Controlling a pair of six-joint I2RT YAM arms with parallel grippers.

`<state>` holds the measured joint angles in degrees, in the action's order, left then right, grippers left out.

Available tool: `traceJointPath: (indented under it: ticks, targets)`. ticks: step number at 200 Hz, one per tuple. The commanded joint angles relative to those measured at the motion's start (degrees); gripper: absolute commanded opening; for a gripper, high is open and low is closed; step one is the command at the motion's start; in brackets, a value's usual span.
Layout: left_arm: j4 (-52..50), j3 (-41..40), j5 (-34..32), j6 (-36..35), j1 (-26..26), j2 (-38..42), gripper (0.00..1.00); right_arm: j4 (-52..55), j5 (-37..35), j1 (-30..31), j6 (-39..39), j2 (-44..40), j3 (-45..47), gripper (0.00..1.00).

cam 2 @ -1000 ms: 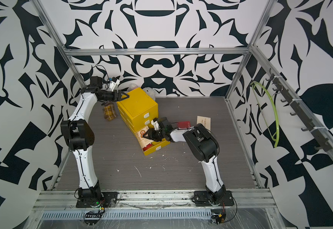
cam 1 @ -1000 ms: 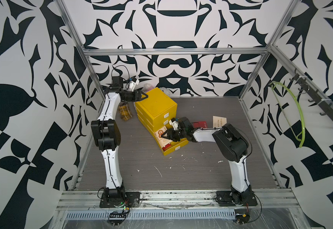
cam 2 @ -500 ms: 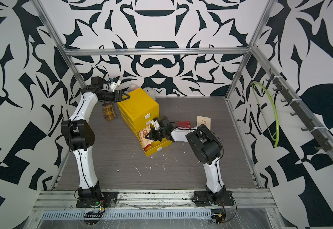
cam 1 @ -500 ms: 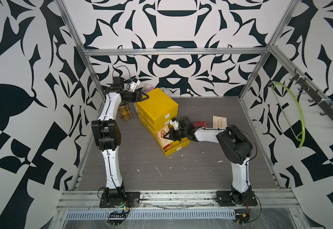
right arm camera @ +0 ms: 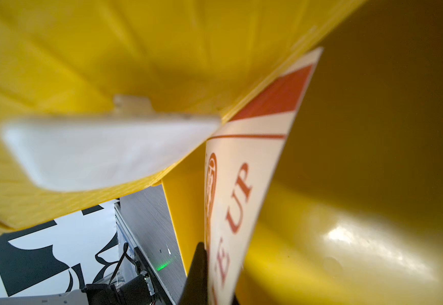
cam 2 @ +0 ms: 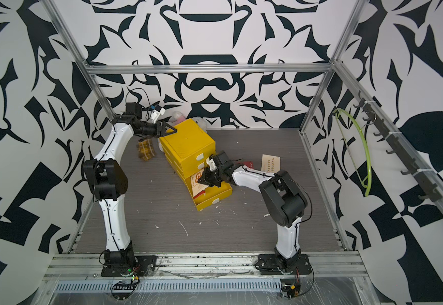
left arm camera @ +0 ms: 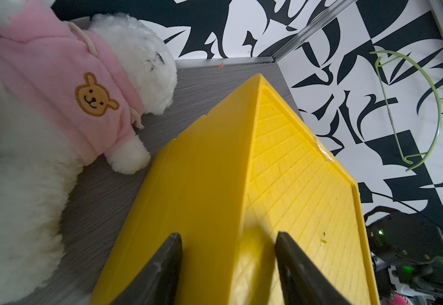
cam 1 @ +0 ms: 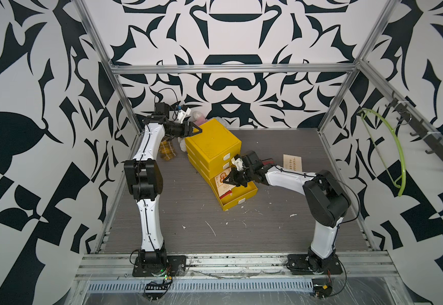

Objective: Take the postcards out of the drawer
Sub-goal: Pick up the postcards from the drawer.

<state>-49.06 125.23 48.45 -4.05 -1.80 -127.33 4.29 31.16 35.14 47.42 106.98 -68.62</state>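
Yellow cabinet [cam 1: 212, 141] is steadied by the left gripper [cam 1: 198, 129] clamped on its corner, while a cream postcard [right arm camera: 244, 169] is pinched by the closed right gripper [cam 1: 227, 181].

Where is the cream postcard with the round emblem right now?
In both top views the cream postcard stands tilted in the open bottom drawer of the yellow cabinet, pinched by the right gripper.

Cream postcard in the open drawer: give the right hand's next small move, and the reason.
Probably lift the right hand up and to the right: it is shut on the cream postcard, which stands tilted with its lower end inside the open drawer.
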Motion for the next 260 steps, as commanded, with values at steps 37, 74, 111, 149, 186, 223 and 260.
traceJointPath:
  ticks: [37, 74, 111, 149, 186, 223, 260]
  targets:
    - [-5.5, -0.6, -2.4, 1.3, -1.0, -1.2, 0.64, 8.9, -4.5, -1.8, -5.2, -8.2, -1.5, 0.03]
    - [-3.5, 1.0, -4.5, 5.1, -0.7, 1.7, 0.74, 12.5, -4.6, -2.2, -6.7, -11.4, -0.9, 0.03]
    - [1.8, 1.0, -6.4, 10.8, -0.3, 8.0, 0.78, 17.0, -5.0, -2.4, -8.8, -14.9, -0.3, 0.03]
    - [10.0, -3.6, -6.0, 17.6, -0.3, 16.9, 0.78, 24.2, -7.1, -3.6, -12.4, -22.1, 1.4, 0.03]
    - [21.6, -13.4, -1.3, 26.9, -1.0, 26.4, 0.78, 29.2, -7.9, -6.9, -15.5, -30.0, 1.6, 0.04]
    - [27.4, -20.4, 0.1, 30.0, -6.6, 33.2, 0.78, 30.8, -10.5, -11.7, -18.4, -37.5, -0.4, 0.04]
    - [39.3, -31.4, 1.3, 36.0, -14.9, 37.5, 0.78, 27.1, -14.5, -14.8, -19.9, -40.8, -2.7, 0.04]
